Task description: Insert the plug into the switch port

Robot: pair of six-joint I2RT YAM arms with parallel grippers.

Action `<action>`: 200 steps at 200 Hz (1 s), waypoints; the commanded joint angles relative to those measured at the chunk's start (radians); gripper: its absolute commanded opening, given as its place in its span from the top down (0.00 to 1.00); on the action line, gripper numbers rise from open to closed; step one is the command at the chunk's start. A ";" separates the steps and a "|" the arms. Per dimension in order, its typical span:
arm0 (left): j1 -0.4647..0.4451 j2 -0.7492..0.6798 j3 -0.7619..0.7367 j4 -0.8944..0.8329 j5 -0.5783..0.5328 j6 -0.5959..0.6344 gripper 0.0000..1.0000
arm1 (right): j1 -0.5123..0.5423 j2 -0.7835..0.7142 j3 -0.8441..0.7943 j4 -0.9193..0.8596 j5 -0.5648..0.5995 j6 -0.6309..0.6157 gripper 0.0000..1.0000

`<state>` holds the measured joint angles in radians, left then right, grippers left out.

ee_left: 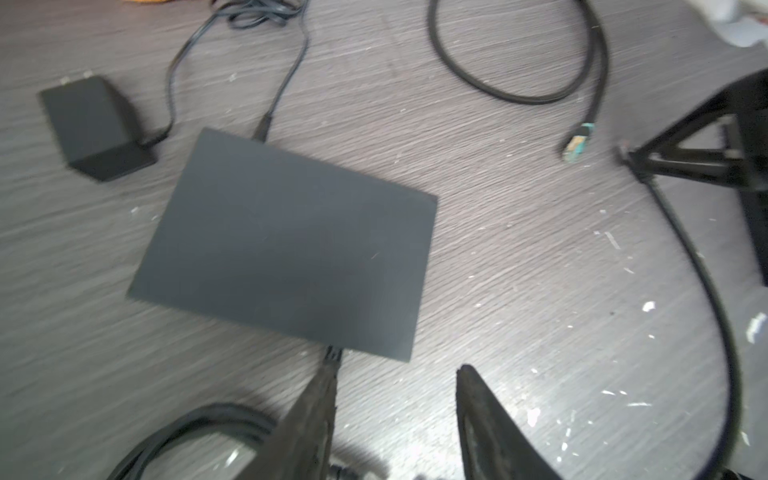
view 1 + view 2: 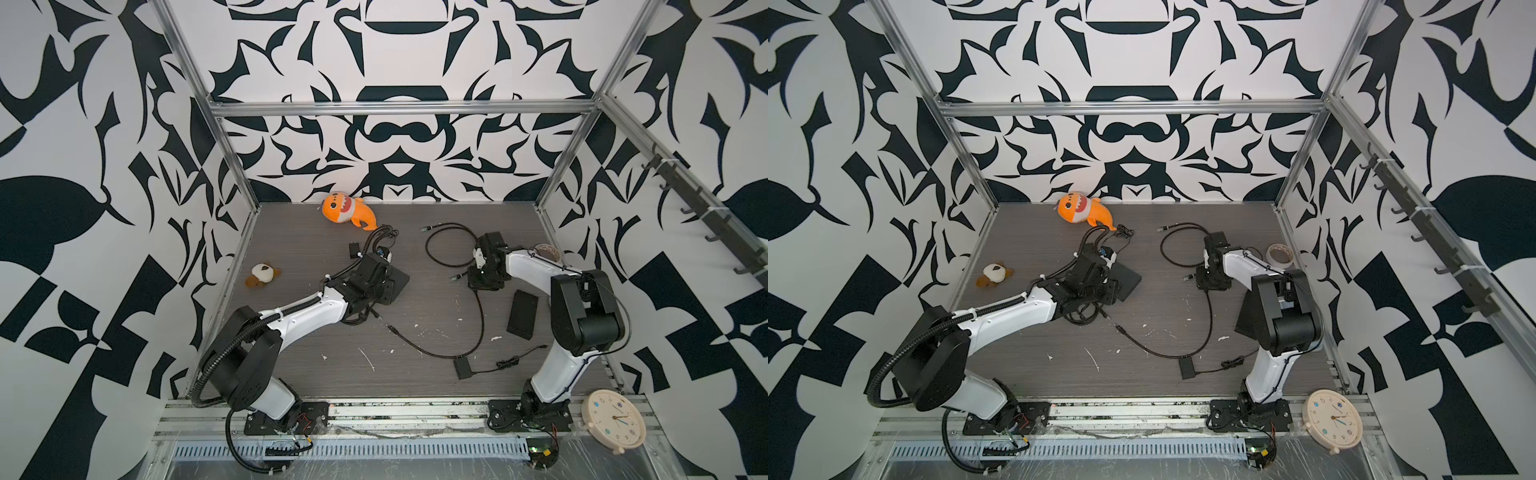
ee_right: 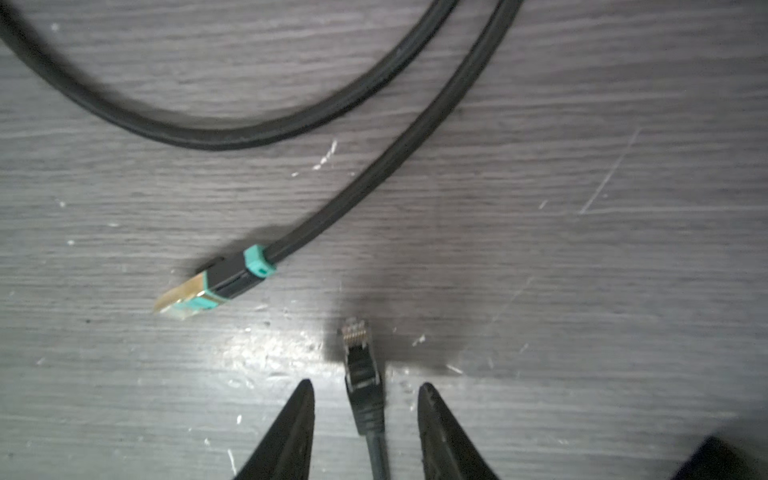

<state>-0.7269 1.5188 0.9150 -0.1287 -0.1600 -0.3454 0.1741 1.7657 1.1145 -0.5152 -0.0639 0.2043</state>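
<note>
Two right jaws apart | plug [image 3: 360, 365] between them, touching neither

The plug [image 3: 358, 353] (a black-booted connector with a clear tip) is lying flat on the grey table [image 3: 582, 291], gold contacts facing up, its cable trailing behind. The switch [image 1: 286, 245] [image 2: 397, 282] [image 2: 1127, 279] — a flat matte-black box — is sitting level, apart from it, left of centre in both top views, with leads entering two opposite edges.
</note>
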 commanded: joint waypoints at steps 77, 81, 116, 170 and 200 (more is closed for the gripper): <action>0.201 -0.090 -0.036 -0.151 -0.061 -0.206 0.42 | 0.473 -0.124 -0.036 0.091 -0.296 -0.074 0.54; 0.213 -0.098 -0.044 -0.149 -0.057 -0.213 0.41 | 0.498 -0.115 -0.034 0.095 -0.290 -0.066 0.54; 0.282 -0.155 -0.111 -0.130 -0.030 -0.236 0.41 | 0.637 -0.048 0.022 0.070 -0.229 -0.059 0.53; 0.296 -0.193 -0.150 -0.118 -0.031 -0.236 0.40 | 0.738 0.088 0.129 -0.028 -0.077 -0.112 0.52; 0.295 -0.196 -0.153 -0.124 -0.033 -0.231 0.41 | 0.766 0.166 0.192 -0.070 0.025 -0.128 0.63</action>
<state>-0.4366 1.3437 0.7757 -0.2379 -0.1944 -0.5606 0.9222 1.8988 1.2430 -0.5167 -0.1574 0.1043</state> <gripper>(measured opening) 0.595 0.430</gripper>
